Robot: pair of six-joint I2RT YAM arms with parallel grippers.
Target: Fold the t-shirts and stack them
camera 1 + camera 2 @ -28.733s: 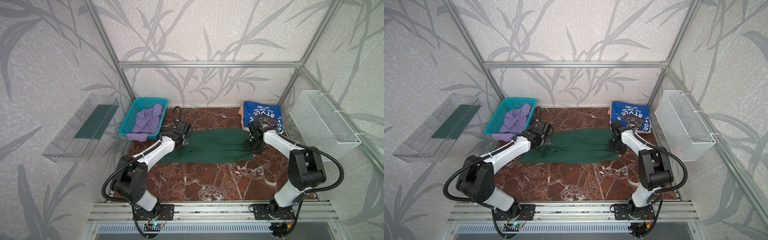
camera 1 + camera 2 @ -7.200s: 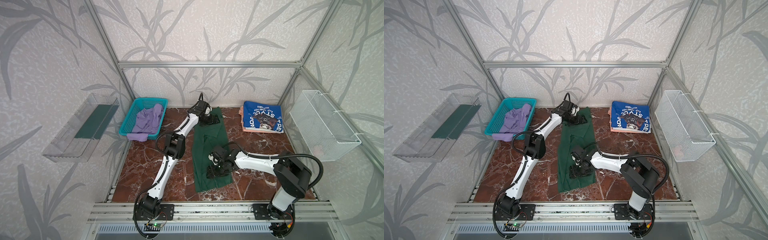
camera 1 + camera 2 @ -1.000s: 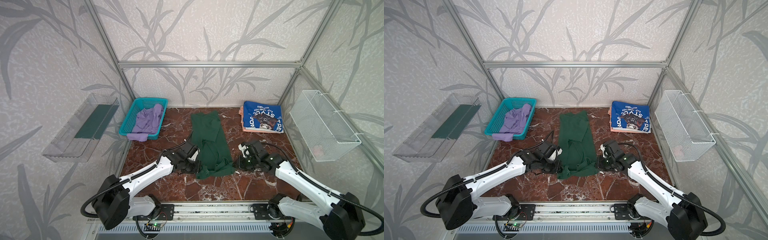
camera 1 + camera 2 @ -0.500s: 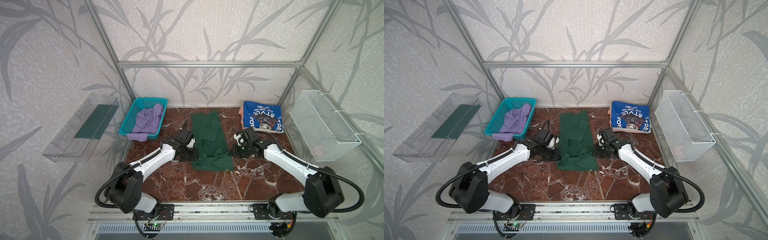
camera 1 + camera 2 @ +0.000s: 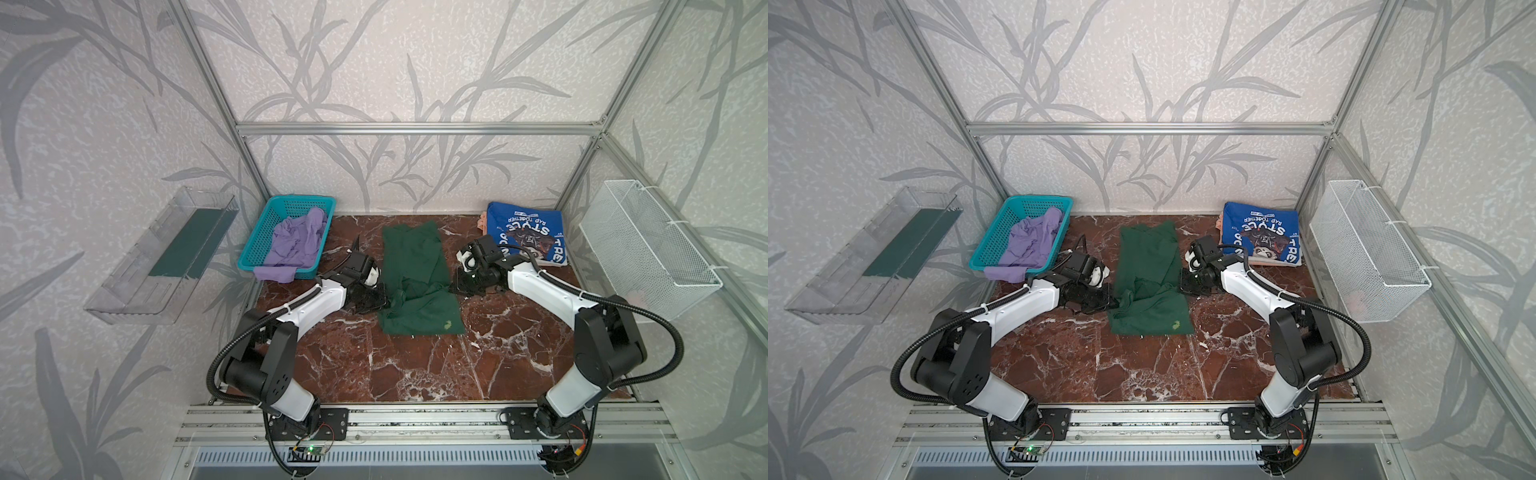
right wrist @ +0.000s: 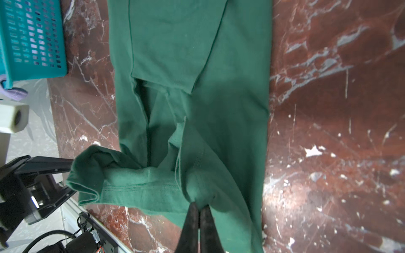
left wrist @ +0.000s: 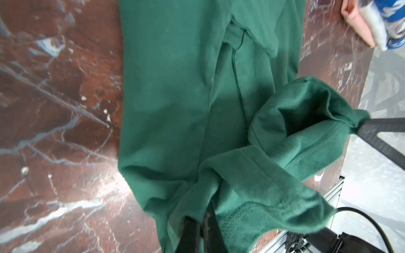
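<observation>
The dark green t-shirt (image 5: 411, 257) (image 5: 1148, 253) lies lengthwise on the marble table's middle. Its near end is doubled back over itself. My left gripper (image 5: 384, 302) (image 7: 207, 206) is shut on the lifted hem's left corner. My right gripper (image 5: 453, 286) (image 6: 199, 204) is shut on the hem's right corner. The hem sags between them just above the cloth (image 6: 135, 184). A lavender t-shirt (image 5: 297, 243) is bunched in the turquoise basket (image 5: 266, 224). The folded blue t-shirt (image 5: 525, 230) lies on a peach one (image 5: 483, 220) at the back right.
A white wire basket (image 5: 648, 245) hangs on the right wall and a clear plastic tray (image 5: 166, 253) on the left wall. An aluminium rail (image 5: 415, 415) runs along the table's front edge. The turquoise basket stands close behind my left arm.
Over the last second both grippers carried the green t-shirt's near hem toward the back, doubling the near part over. The fold line now sits farther from the front edge.
</observation>
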